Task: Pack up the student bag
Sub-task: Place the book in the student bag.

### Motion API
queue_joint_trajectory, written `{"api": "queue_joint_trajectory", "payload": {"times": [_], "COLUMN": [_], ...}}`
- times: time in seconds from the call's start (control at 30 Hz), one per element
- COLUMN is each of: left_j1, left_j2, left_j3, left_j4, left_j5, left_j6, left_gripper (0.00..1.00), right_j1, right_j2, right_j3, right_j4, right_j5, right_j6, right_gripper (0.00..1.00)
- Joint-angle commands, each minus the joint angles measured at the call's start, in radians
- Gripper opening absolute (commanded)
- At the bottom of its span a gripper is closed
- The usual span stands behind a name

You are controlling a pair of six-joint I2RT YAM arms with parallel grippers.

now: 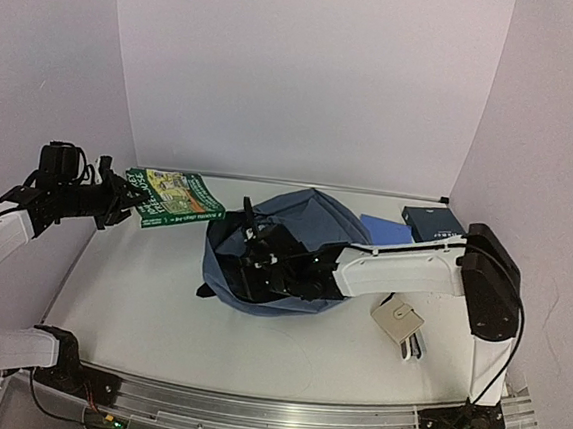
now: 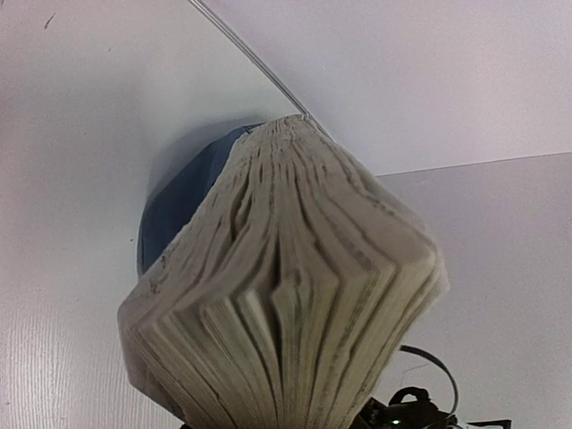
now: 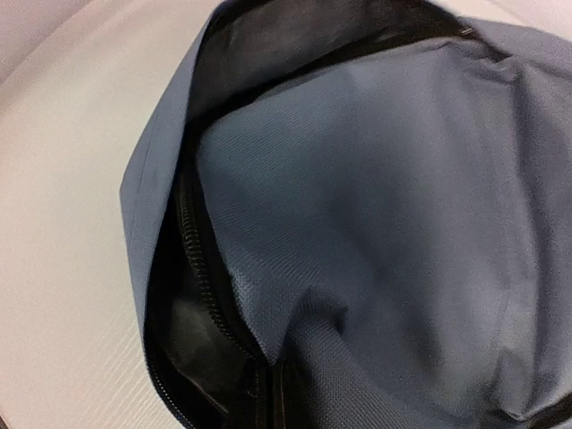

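top external view: the student bag (image 1: pixel 316 222) is seen lying mid-table (image 1: pixel 158 304), its dark mouth turned leftward. the step in hand is judged to be the loading of a green book (image 1: pixel 175 199), which is pinched by the left gripper (image 1: pixel 117 203) and held in the air just left of the mouth, pages fanned. the right gripper (image 1: pixel 262 263) is pressed together at the mouth, seemingly on a fold of fabric. next, the mouth would need to be lifted wide and the book slid in edge first. the right arm is stretched low across from the right; the left forearm is raised, levelled toward the bag.
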Motion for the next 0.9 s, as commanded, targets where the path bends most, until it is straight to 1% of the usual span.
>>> {"api": "queue_joint_trajectory", "payload": {"times": [0.0,0.1,0.23,0.33,0.43,0.63,0.8,0.87], "left_j1": [0.002,0.002,-0.001,-0.001,-0.019,-0.140,-0.218,-0.238], "left_j2": [-0.017,-0.007,-0.006,-0.019,-0.008,0.080,0.200,0.243], "left_j3": [0.043,0.033,-0.001,-0.056,-0.116,-0.126,-0.116,-0.103], "left_j4": [0.081,0.076,0.080,0.131,0.224,0.309,0.457,0.493], "left_j5": [0.101,0.132,0.144,0.140,0.141,0.035,0.019,0.005], "left_j6": [0.060,0.061,0.043,-0.004,-0.071,-0.103,-0.156,-0.163], "left_gripper": [0.00,0.00,0.00,0.00,0.00,0.00,0.00,0.00], "right_j1": [-0.014,-0.031,-0.073,-0.086,-0.086,-0.078,-0.055,-0.045], "right_j2": [-0.136,-0.171,-0.229,-0.269,-0.304,-0.349,-0.345,-0.346], "right_j3": [-0.031,-0.039,-0.058,-0.061,-0.050,-0.018,0.010,0.014], "right_j4": [0.061,0.057,0.049,0.050,0.054,0.078,0.088,0.095], "right_j5": [0.313,0.369,0.394,0.393,0.385,0.362,0.330,0.324], "right_j6": [0.100,0.155,0.253,0.285,0.301,0.252,0.213,0.210], "right_gripper": [0.00,0.00,0.00,0.00,0.00,0.00,0.00,0.00]}}
